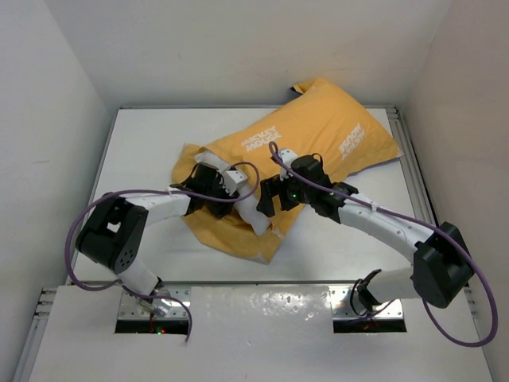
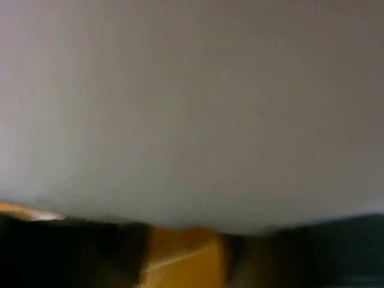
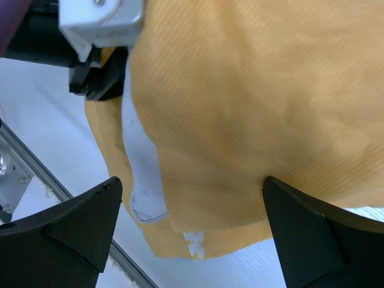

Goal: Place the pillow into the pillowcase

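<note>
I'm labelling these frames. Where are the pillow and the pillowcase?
pillow [image 3: 141, 165]: right wrist view, on the white strip peeking from the orange fabric.
pillowcase [image 1: 334, 135]: top view, on the middle of its orange upper face.

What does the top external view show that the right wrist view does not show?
Only the top external view shows the whole pillowcase lying on the table, its white lettering, and the left arm and right arm. Only the right wrist view shows the fabric's fine weave. Both show the orange fabric, a white strip of the pillow at the opening, and the left gripper beside it.
</note>
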